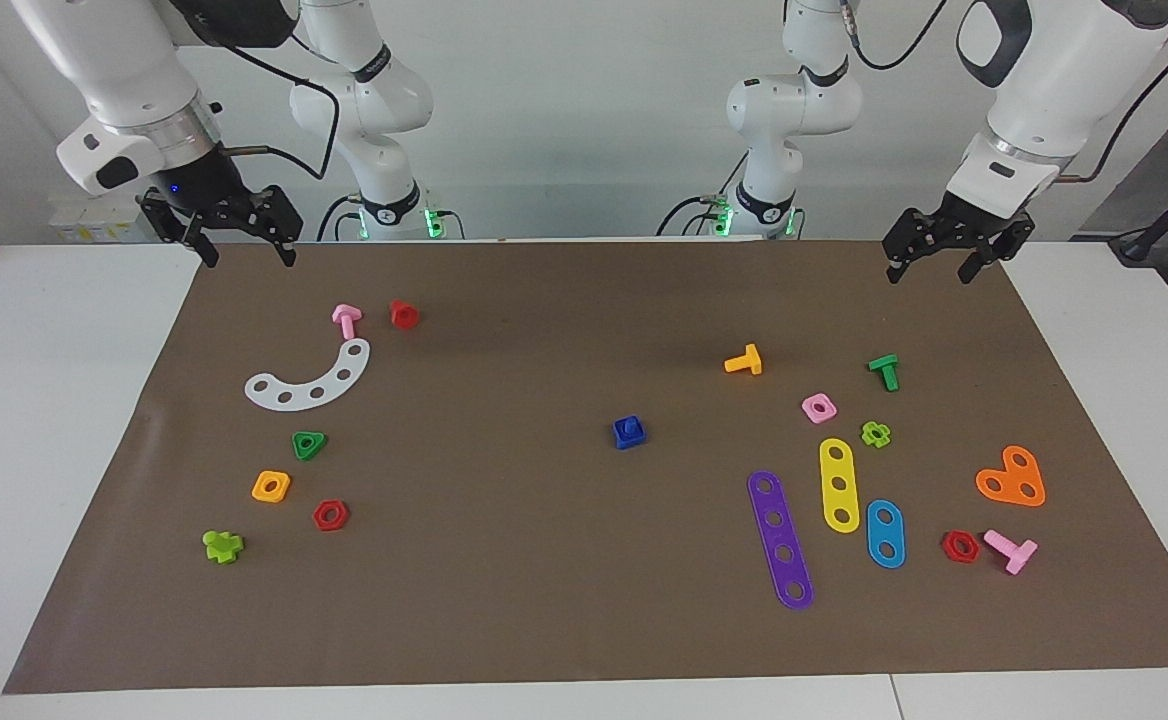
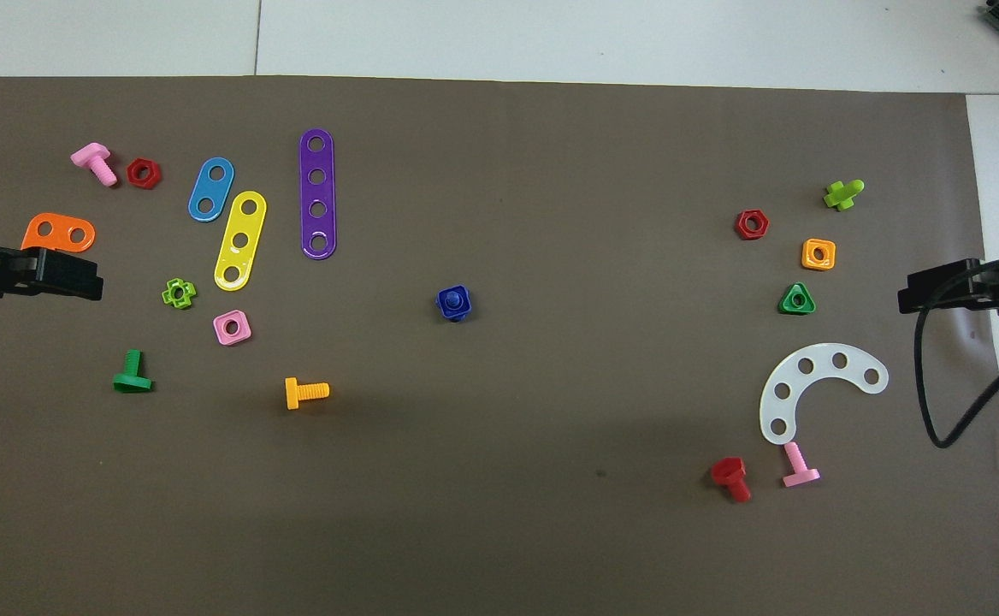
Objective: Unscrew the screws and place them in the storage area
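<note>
Well apart: screw (image 1: 629,432), both fingers (image 1: 207,252).

Blue bolt (image 1: 629,431) sits in blue square nut (image 1: 628,437); stem hidden in both views, thread engagement can't be told. Overhead view: left gripper (image 2: 93,287) and right gripper (image 2: 906,299) cut off at frame edges, arms mostly out of frame.

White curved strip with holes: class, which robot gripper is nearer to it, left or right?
Right. The right gripper hangs over the mat's edge at the white curved strip's end of the table; the left gripper hangs over the mat's other end.
</note>
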`<state>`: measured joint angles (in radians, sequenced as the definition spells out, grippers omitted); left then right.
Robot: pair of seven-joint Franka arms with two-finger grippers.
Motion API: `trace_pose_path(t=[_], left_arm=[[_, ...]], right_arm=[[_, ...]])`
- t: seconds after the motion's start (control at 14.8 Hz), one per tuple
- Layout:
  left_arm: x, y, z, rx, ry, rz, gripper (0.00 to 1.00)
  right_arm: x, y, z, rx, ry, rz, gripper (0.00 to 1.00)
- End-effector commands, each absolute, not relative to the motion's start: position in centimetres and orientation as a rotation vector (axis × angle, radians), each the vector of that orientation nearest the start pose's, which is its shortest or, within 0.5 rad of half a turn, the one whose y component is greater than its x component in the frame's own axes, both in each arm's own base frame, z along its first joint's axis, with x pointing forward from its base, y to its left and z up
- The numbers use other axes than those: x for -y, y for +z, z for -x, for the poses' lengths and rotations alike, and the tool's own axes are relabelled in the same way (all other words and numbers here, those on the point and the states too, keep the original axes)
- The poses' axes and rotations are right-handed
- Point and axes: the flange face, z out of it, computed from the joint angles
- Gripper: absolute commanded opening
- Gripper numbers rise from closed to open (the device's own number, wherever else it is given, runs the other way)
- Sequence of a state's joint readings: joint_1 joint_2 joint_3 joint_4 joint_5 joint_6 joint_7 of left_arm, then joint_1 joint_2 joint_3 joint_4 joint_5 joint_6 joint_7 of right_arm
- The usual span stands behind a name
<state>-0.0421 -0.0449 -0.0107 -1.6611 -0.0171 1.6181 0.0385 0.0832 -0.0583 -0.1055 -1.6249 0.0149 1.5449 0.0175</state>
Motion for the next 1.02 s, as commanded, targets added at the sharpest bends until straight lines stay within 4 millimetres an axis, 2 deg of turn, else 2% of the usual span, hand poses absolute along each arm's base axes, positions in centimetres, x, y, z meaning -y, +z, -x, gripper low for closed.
trace_pose_path(t=[0.0, 0.47, 0.81, 0.95], left_arm=[[2.5, 61.6, -53.8, -0.161, -0.027, 3.144, 1.0], [2.5, 61.6, -53.8, -0.163, -0.027, 3.144, 1.0], [3.4, 61.3, -53.5, -0.171, -0.017, 3.146, 1.0], [4.3, 60.8, -53.1, -0.18, -0.019, 3.145, 1.0]], right_arm=[[1.3, 62.9, -53.1, -0.08, 0.032, 3.115, 1.0], [1.8, 62.7, -53.0, -0.09, 0.039, 3.113, 1.0], [1.8, 62.9, -53.0, -0.085, 0.034, 3.113, 1.0], [1.3, 63.1, -52.9, -0.071, 0.032, 3.112, 1.0]])
